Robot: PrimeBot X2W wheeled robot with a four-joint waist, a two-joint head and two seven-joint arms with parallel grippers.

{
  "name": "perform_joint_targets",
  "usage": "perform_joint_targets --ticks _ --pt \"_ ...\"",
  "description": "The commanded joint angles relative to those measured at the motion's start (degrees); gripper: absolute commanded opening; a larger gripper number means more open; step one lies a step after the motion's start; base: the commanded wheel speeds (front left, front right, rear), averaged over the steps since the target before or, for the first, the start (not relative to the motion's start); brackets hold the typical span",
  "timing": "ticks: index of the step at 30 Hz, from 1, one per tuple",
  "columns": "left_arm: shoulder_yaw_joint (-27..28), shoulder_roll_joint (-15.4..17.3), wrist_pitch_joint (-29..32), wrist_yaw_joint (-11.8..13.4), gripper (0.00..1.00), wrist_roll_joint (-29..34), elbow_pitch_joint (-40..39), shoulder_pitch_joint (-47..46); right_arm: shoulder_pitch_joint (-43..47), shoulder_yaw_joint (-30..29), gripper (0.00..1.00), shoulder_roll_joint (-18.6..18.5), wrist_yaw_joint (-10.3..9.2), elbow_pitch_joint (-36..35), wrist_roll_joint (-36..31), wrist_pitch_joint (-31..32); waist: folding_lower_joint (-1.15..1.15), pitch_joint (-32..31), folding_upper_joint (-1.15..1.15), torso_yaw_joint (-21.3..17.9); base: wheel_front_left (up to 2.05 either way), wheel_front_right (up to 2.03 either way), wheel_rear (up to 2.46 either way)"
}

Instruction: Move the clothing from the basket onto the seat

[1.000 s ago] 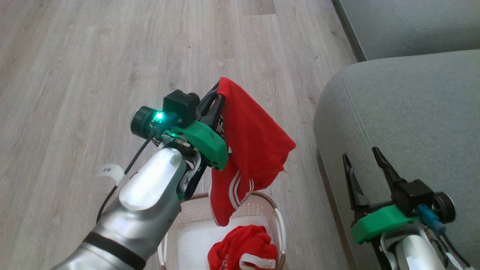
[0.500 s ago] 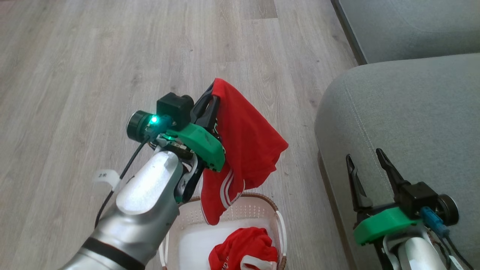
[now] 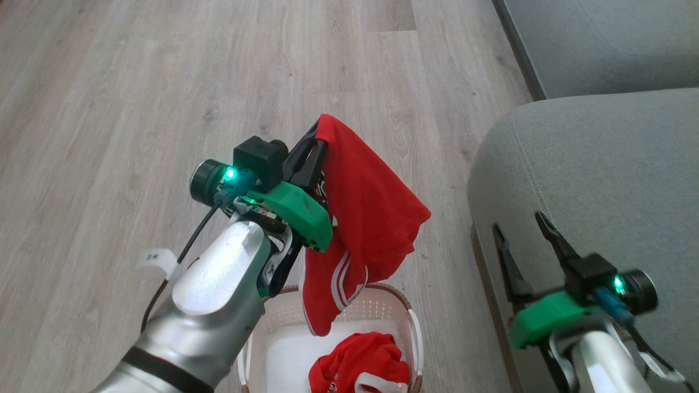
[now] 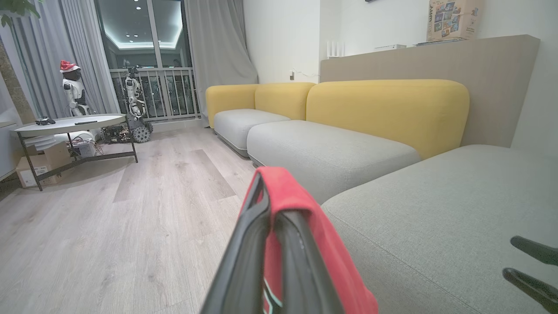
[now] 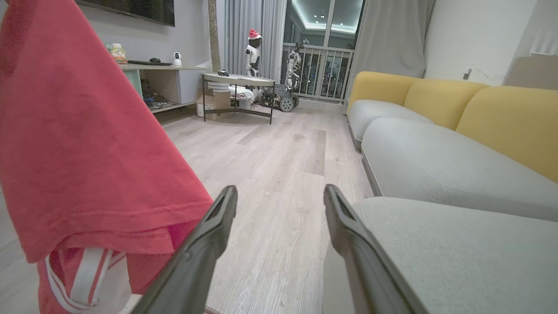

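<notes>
Receiving seat [image 3: 590, 180]: is lying bare at the robot's right, its rounded corner and stitched edge facing the basket. Nothing red is resting on it yet, so the task is only getting under way.
Floor [image 3: 164, 82]: is carrying the basket, which is sitting just beside the seat's side edge, likely so that each transfer is short.
Basket [image 3: 284, 319]: is standing upright below the left arm, with its far rim under the hanging hem.
Hanging garment [image 3: 371, 218]: is dangling from the left gripper, pinched at its top fold so the fabric is draping free. Its striped hem is dipping just past the basket's far rim, so I judge it is barely clear and needing more lift before swinging over the seat's edge.
Crumpled garment [image 3: 355, 365]: is lying inside the basket against the wall nearest the seat, waiting its turn.
Left gripper [image 3: 314, 139]: is clamping both fingers together on the hanging garment, raised above the basket.
Right gripper [image 3: 517, 222]: is hovering over the seat's near edge with fingers spread apart and holding nothing, seemingly moving in to take hold of the hanging garment.
</notes>
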Motion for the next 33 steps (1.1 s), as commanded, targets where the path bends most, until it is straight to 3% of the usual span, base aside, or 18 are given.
perform_joint_targets --ticks 1,17,24,33 --pt "2.22 0.78 -0.77 -0.1 0.0 0.36 -2.05 -3.21 -3.55 1.93 1.0 -0.53 0.41 -1.67 -0.08 -0.55 0.0 -0.02 0.0 0.17 0.0 0.0 0.0" --pt "0.98 -1.16 0.48 2.64 0.0 0.64 -0.35 -7.44 -9.52 25.42 1.0 1.72 0.41 4.2 7.87 -0.55 0.0 0.8 0.0 0.51 0.0 0.0 0.0" --pt "-1.15 -2.03 1.44 3.22 0.0 -0.13 -1.93 -9.15 -14.24 26.88 1.0 2.03 0.41 8.08 8.17 -0.55 0.0 1.67 0.0 1.26 0.0 0.0 0.0" --pt "-5.0 -2.36 2.47 3.67 0.0 -1.78 -6.3 -10.17 -17.13 22.62 1.0 2.06 0.41 10.96 6.51 -0.55 0.0 3.03 0.0 3.55 0.0 0.0 0.0"
